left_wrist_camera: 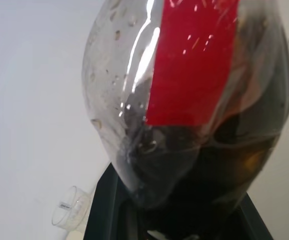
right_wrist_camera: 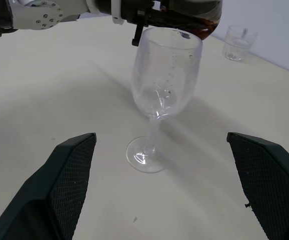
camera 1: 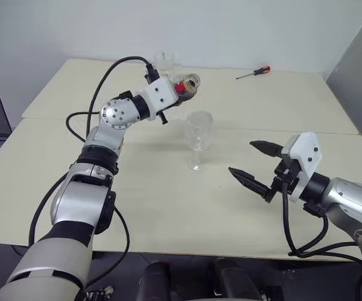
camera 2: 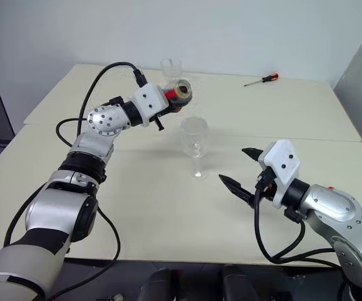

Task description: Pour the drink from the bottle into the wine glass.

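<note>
Gripping: left gripper (camera 1: 180,88) clamped on the bottle (camera 1: 188,84); bottle lies on its side in the air, long axis roughly level, behind and above the wine glass (camera 1: 199,137).
Drink: the drink (left_wrist_camera: 204,165), dark reddish-brown, pooled in the low side of the tilted bottle; red tag (left_wrist_camera: 192,60) faces the left wrist cam.
R gripper: right gripper (camera 1: 253,164) spread wide, holding nothing, pointing across the table (camera 1: 168,207) toward the glass, well apart from it.
Glass: upright on its foot, near table centre, betw. the 2 arms; bowl looks empty apart from droplets, so judged pour not yet started.
Key relation: glass rim sits just below and toward the robot from the bottle; in the R wrist view the bottle hangs right at the far edge of the rim. Which end is the mouth, and whether a cap is on, can't tell.
Nearer arm: L arm, not yet over the glass; R is idle.
Next move needs: mouth brought over the bowl opening, then more tilt; slow, since the glass is light and unsupported.
Others: tumbler (camera 2: 171,66) at far edge, screwdriver (camera 1: 253,73) far R, both clear of the work.
</note>
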Action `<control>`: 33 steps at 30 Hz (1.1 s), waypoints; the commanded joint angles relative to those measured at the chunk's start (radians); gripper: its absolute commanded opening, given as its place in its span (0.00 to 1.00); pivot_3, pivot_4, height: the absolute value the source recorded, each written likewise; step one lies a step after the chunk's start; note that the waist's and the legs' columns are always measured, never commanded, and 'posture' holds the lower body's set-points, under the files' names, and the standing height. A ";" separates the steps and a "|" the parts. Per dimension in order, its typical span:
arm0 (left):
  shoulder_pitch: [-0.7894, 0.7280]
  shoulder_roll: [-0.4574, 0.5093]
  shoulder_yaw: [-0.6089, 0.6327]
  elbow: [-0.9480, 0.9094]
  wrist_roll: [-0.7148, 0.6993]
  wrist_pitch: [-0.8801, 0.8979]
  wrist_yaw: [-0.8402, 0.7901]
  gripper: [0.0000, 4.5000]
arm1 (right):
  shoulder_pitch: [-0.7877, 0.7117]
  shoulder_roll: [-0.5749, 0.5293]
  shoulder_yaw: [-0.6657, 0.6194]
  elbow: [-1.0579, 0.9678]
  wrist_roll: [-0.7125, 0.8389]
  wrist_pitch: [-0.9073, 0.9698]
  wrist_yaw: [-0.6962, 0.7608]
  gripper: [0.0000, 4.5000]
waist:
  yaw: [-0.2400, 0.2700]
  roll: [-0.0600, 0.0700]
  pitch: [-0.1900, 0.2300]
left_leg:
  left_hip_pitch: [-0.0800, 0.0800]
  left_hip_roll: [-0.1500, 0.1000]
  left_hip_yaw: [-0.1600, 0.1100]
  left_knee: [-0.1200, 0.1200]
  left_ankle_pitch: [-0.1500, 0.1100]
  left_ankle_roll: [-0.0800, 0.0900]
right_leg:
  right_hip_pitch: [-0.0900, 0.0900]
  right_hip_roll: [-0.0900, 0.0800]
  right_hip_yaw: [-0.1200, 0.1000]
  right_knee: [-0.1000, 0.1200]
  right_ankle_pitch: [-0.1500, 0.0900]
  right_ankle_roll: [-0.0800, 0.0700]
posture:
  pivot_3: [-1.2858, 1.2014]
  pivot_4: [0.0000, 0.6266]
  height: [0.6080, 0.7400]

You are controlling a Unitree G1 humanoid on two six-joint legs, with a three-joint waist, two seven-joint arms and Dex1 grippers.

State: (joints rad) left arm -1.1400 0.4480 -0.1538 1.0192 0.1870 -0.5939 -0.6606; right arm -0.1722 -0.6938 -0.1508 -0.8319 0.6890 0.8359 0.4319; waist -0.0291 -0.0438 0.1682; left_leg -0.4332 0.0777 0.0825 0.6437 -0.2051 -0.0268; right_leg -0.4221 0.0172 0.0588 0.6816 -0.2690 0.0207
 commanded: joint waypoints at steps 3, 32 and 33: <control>-0.040 0.014 -0.004 0.004 0.029 -0.068 0.033 0.17 | 0.009 -0.016 -0.041 -0.034 0.004 -0.005 -0.015 1.00 | 0.000 0.000 0.000 | 0.000 0.000 0.000 0.000 0.000 0.000 | 0.000 0.000 0.000 0.000 0.000 0.000 | 0.52 0.24 1.00; -0.082 0.086 -0.132 0.061 0.284 -0.189 0.286 0.16 | 0.015 -0.043 -0.040 -0.021 0.006 0.000 -0.019 1.00 | 0.001 0.000 0.000 | 0.000 0.000 0.000 0.001 0.000 0.000 | 0.000 0.000 0.000 0.001 0.001 0.000 | 0.52 0.24 1.00; -0.086 0.089 -0.135 0.060 0.292 -0.193 0.296 0.16 | 0.014 -0.043 -0.039 -0.019 0.004 -0.001 -0.018 1.00 | 0.001 0.000 0.000 | 0.000 0.000 0.000 0.001 0.000 0.000 | 0.000 0.000 0.000 0.001 0.001 0.000 | 0.52 0.24 1.00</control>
State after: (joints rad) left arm -1.1792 0.5237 -0.2924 1.0978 0.4777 -0.7651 -0.3997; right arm -0.1504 -0.7272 -0.1660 -0.8302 0.6898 0.8424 0.4135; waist -0.0285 -0.0439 0.1682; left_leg -0.4331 0.0775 0.0826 0.6446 -0.2050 -0.0268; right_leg -0.4218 0.0171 0.0591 0.6822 -0.2685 0.0210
